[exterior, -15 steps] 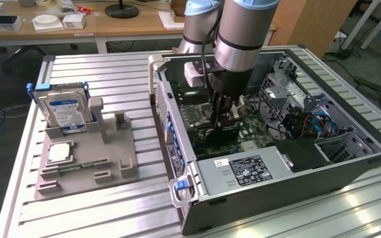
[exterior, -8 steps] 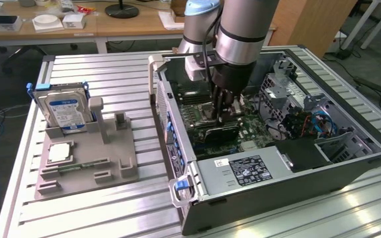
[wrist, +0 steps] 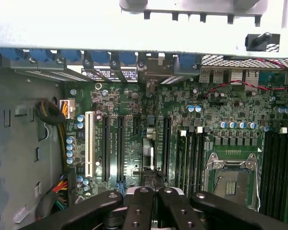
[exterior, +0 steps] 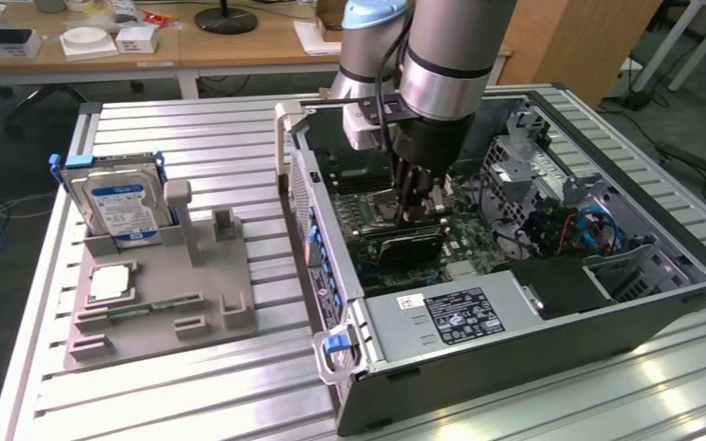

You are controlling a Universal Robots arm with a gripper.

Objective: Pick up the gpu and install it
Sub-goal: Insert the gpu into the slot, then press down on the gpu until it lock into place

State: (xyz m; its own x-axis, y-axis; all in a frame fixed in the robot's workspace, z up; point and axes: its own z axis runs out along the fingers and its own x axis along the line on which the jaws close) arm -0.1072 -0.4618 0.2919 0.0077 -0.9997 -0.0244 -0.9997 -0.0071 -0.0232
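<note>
The gpu (exterior: 408, 248) is a flat black card standing on edge in a slot of the motherboard, inside the open computer case (exterior: 647, 303). My gripper (exterior: 417, 219) reaches down into the case and sits right at the card's upper edge. In the wrist view my gripper (wrist: 153, 191) has its two black fingers pressed together, shut. The gpu (wrist: 149, 154) appears edge-on just beyond the fingertips, between the long black expansion slots. I cannot see anything clamped between the fingers.
A grey fixture (exterior: 163, 294) at the exterior view's left holds a silver hard drive (exterior: 120, 197), a processor chip (exterior: 110, 283) and a green memory stick (exterior: 151, 306). The power supply (exterior: 451, 317), drive cage (exterior: 550, 197) and CPU socket (wrist: 233, 179) crowd the case around the gripper.
</note>
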